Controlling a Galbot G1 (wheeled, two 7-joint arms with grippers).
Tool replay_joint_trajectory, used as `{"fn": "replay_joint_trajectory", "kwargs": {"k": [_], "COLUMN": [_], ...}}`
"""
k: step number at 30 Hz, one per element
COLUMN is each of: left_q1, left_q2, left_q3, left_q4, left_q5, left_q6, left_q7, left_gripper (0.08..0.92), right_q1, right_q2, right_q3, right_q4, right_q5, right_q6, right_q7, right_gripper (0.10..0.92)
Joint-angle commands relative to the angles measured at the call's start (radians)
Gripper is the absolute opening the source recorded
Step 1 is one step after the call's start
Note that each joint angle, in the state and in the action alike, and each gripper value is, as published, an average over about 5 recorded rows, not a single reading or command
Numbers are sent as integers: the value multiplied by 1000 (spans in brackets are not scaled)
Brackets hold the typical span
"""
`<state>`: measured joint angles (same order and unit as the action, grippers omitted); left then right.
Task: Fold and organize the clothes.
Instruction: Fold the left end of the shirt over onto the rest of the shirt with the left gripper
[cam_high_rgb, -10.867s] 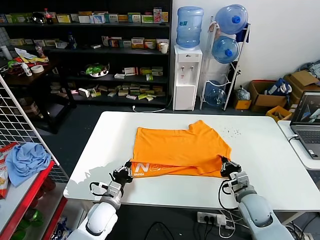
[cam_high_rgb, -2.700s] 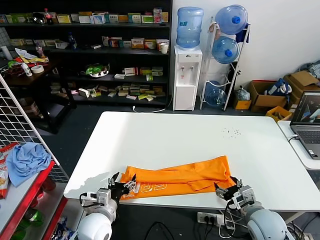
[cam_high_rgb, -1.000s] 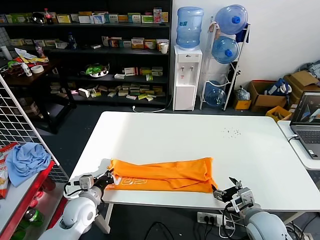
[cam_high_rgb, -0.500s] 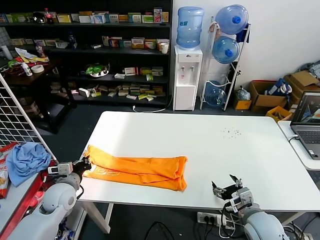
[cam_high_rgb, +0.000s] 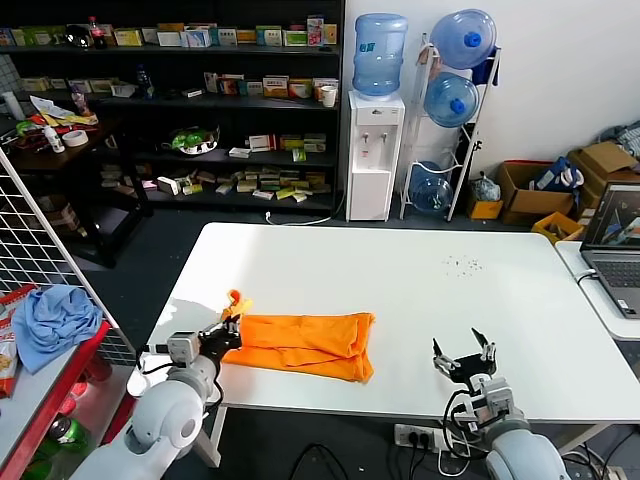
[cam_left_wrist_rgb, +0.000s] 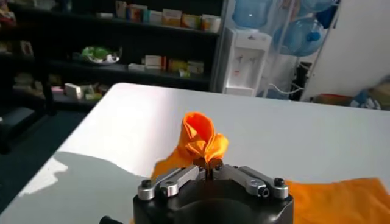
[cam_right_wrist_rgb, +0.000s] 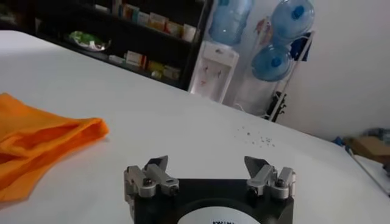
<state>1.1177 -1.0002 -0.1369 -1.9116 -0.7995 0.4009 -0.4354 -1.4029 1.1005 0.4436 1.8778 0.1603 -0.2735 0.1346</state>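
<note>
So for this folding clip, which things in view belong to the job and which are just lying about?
Part of the job:
- orange T-shirt, folded into a strip on the white table
- left hand, pinching its end
- right hand, open and apart

Lying about:
- blue cloth
- laptop
- water dispenser

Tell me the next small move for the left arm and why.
Probably carry the pinched end across toward the shirt's far end and lay it down. The left gripper is shut on a bunched corner of the orange T-shirt, lifted off the white table; the right gripper is open, empty, apart from the shirt.
</note>
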Motion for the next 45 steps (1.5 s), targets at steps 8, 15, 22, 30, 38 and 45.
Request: {"fn": "replay_joint_trajectory", "kwargs": {"k": [8,15,22,30,38,45], "left_q1": [-148,-199,-199,-183,-127,-52], "left_q2": [-291,-367,-386,-347,-203,-52], "left_q3": [320,347,366,347,220,85], "left_q4": [73,150,187,164,58,88], "left_q5": [16,17,5,-16,-51,-33], "left_q6": [6,5,-21,-76,-134,-92], "left_q7": [-39,-45,7,83,107,110], "left_gripper": [111,111,116,289,523,723], "right_q1": [-10,-1,21,44,55,54], "right_q2": [62,76,77,65,51,45], "right_q3": [19,15,8,-2,-12,-21], "right_q4": [-15,-23,-38,-42,-48,-47], "right_q5": [-55,-57,-53,-35,-19,-13], "right_q6": [84,73,59,39,35,33], "right_q7": [27,26,27,29,28,21], "right_gripper": [823,823,823,823,823,823]}}
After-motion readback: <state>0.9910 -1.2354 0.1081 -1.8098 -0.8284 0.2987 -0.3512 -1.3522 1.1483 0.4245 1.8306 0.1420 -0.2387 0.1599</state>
